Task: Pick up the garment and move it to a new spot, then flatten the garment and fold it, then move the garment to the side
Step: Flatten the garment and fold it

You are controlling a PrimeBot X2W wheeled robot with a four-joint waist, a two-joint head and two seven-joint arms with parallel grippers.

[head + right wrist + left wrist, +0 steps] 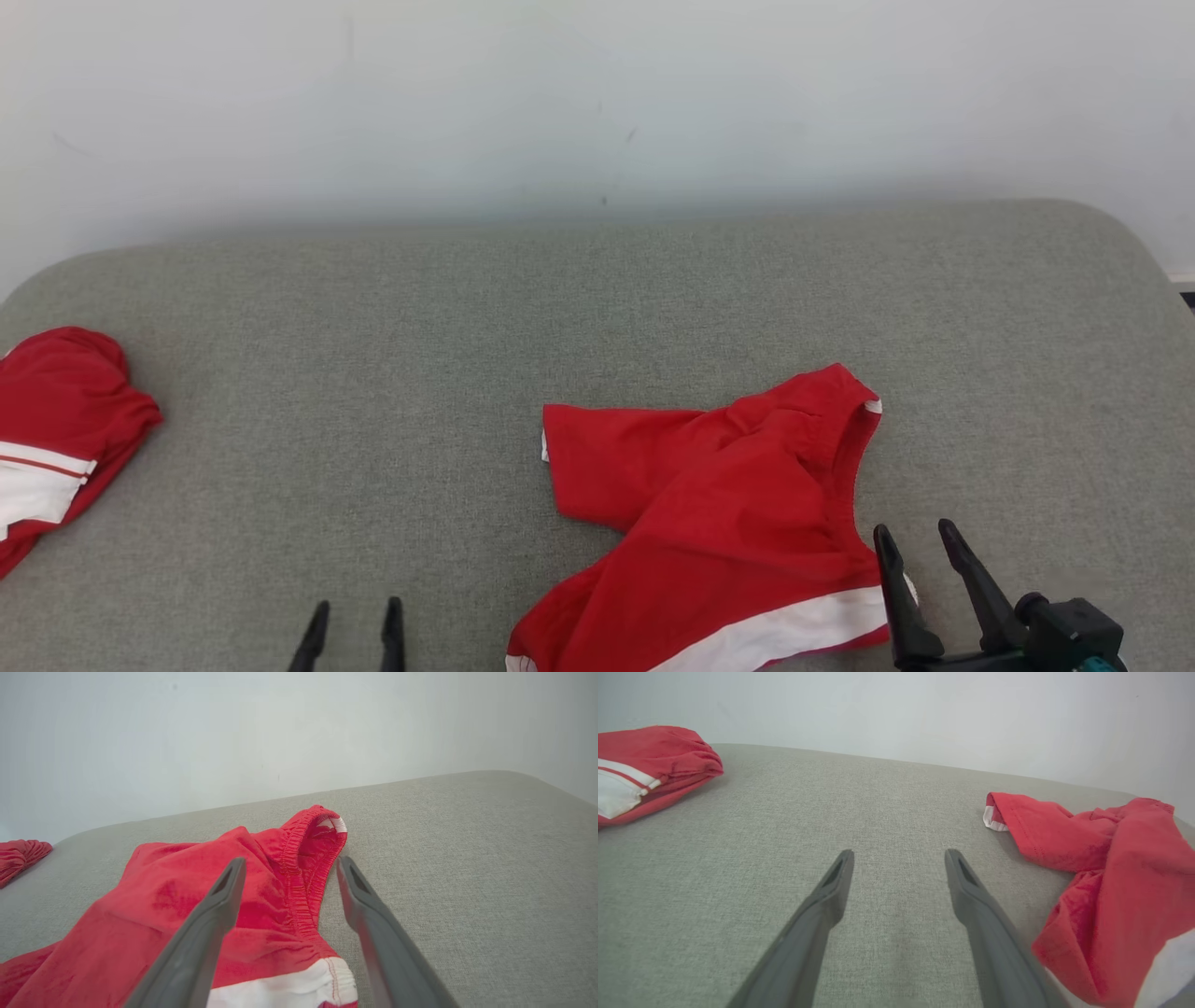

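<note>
Nearest, at seven o'clock, the left claw (pixel 358 604) hangs open and empty over a grey cushion (pixel 597 308). At nine o'clock a second red garment (pixel 56 429) lies bunched. At four o'clock the red shorts (pixel 728 504) lie crumpled, long axis from seven to one o'clock, legs pointing left, waistband right. The white tag (pixel 337 823) is too small to read. Beside the waistband, the right claw (pixel 915 530) stands open, gripping nothing.

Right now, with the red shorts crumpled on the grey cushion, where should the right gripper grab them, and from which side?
Probably the elastic waistband, a raised, gathered ridge along the right edge of the shorts. Come from the right with the right gripper: in the right wrist view that ridge lies between its open fingers. The leg hem lies flatter, harder to pinch.
</note>
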